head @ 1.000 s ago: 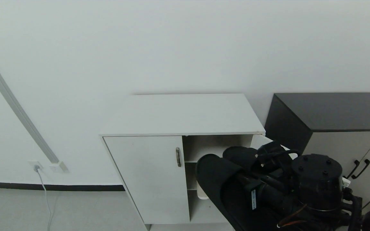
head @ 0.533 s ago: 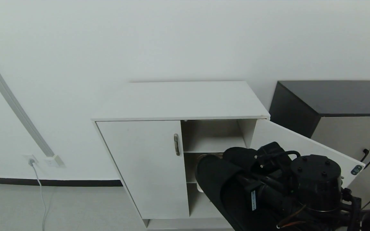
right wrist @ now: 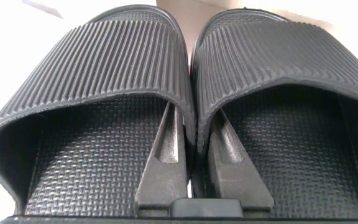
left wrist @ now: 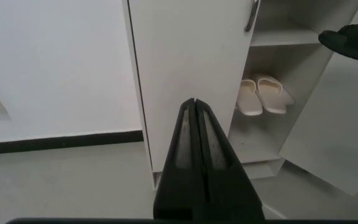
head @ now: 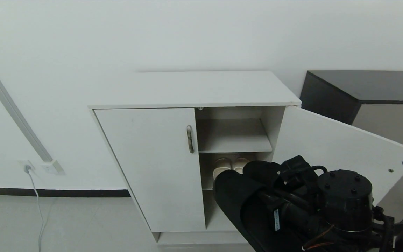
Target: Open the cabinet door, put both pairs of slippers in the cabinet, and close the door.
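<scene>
Head view gives me the white laminate cabinet [head: 201, 89] with its right door [head: 338, 143] swung wide. The left door [head: 149, 168] is shut, a slim metal bar handle [head: 189, 139] on its inner edge. A pair of smooth cream slippers [head: 227, 163] sits side by side on the middle shelf.

My right arm holds the black ribbed rubber slippers [head: 236, 196] just in front of the opening, level with the lower shelves. On the right wrist camera, the right tool [right wrist: 194, 118] has one finger inside each slipper and is closed on the two inner walls, pinching them together.

The left tool [left wrist: 194, 109] has its fingers pressed flat together with nothing between them. It hangs low in front of the closed left door.

As I read it, the step is to set this black pair inside. The bottom shelf, under the cream pair, looks like the spot. I'd go in straight between the shut door's edge and the open panel, with the soles level. I'd let go only once they rest on the board.

The straps are finely ribbed and the footbeds carry a diamond texture. The rubber looks soft, so held by thin walls the toes may sag, and I'd move slowly.
</scene>
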Motion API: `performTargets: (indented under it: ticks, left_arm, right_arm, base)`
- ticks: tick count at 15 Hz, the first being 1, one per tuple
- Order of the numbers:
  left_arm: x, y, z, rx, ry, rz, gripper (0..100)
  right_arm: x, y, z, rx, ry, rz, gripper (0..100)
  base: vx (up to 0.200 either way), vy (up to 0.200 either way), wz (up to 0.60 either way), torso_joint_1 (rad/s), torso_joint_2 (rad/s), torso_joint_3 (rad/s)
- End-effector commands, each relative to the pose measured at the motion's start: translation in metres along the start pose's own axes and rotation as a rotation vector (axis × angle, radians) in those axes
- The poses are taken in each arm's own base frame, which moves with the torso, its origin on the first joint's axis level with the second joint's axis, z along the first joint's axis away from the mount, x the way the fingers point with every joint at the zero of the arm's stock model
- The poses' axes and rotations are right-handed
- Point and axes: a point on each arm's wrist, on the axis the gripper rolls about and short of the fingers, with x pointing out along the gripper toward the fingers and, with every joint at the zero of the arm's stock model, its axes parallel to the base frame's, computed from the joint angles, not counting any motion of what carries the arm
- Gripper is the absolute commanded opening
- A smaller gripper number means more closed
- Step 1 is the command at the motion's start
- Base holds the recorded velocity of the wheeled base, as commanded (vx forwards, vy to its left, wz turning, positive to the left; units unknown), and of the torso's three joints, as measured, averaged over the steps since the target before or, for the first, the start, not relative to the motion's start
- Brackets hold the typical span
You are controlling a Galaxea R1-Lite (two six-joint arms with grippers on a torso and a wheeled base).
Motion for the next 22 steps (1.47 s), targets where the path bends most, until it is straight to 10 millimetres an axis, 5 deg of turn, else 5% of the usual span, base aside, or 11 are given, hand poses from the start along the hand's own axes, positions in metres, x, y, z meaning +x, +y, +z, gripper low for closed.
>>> performTargets:
  ticks: [1,14,22]
  left_arm:
    - [0.0001,0.0000,0.0000,0.000,0.001,0.000,0]
    - [0.0001,0.0000,0.0000,0.000,0.001,0.000,0]
    - [0.0001,0.0000,0.0000,0.000,0.001,0.000,0]
  right_arm:
    - [0.0002,0.0002,-0.0003,0.000,0.000,0.001,0]
    - [0.0008,0.0013,-0.0030,-0.004,0.006,0.004,0]
    - [0.0001,0.0014,-0.0040,-0.018,0.006,0.006,0]
  base:
    - [0.000,0.000,0.00,-0.154,0.48,0.330]
    - [0.000,0.000,0.00,-0.089,0.45,0.364]
    - [0.000,0.000,0.00,0.000,0.06,0.054]
